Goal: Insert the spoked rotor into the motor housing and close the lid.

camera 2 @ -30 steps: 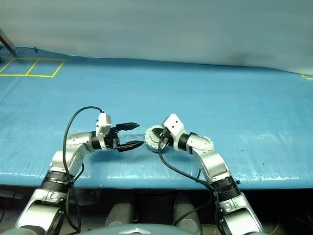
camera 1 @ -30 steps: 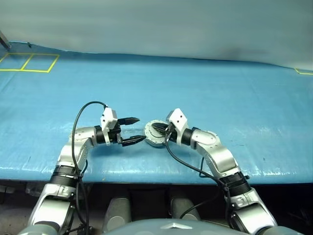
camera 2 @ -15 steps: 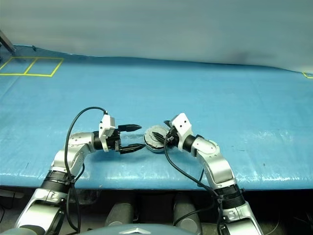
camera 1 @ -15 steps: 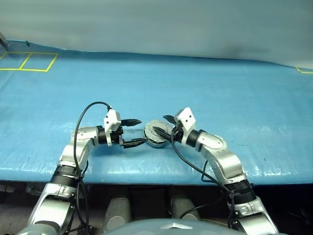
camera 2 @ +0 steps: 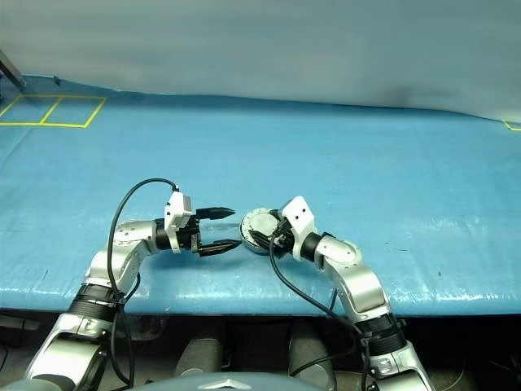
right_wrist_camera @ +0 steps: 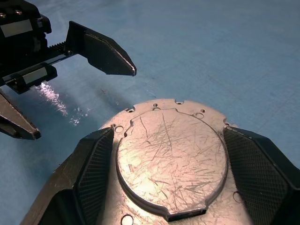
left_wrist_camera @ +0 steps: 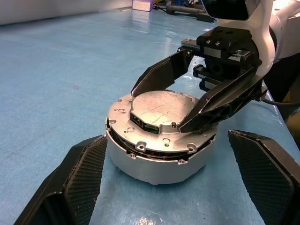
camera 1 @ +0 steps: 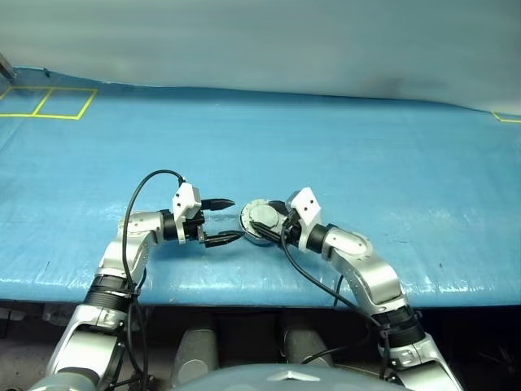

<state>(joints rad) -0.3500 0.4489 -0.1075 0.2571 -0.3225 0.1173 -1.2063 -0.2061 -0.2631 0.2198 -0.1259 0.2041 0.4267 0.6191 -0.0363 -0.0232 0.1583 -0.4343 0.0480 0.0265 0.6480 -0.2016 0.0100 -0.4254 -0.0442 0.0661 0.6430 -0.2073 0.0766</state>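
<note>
While the closed unit sits on the blue table [camera 1: 366, 155] between the two arms, the left eye view places it near the table's front edge: the motor housing [camera 1: 259, 233] with the lid [camera 1: 260, 215] down on top of it, the left gripper [camera 1: 220, 220] just beside it on one side and the right gripper [camera 1: 271, 227] at it from the other. Both sets of fingers look parted here, though small.

From the left wrist view the detail is plainer. The lid [left_wrist_camera: 161, 110] lies flat on the housing [left_wrist_camera: 159, 161], with a narrow dark seam around the rim where copper shows through. The left gripper's own fingers stand spread wide, flanking the housing without touching it. Opposite, the right gripper [left_wrist_camera: 194, 101] has its two fingers over the lid's top face, one on each side of the raised centre — whether they are closed on it is hard to say.

The right wrist view adds the lid's scratched silver face [right_wrist_camera: 171, 161] close up, the right fingers apart on either side of it, and the left gripper [right_wrist_camera: 79, 96] open beyond.

The spoked rotor is presumably inside under the lid, so the task looks to be at its last step. Judging by the seam, the next move calls for checking that the lid is seated — perhaps a light press — then backing both arms off.
</note>
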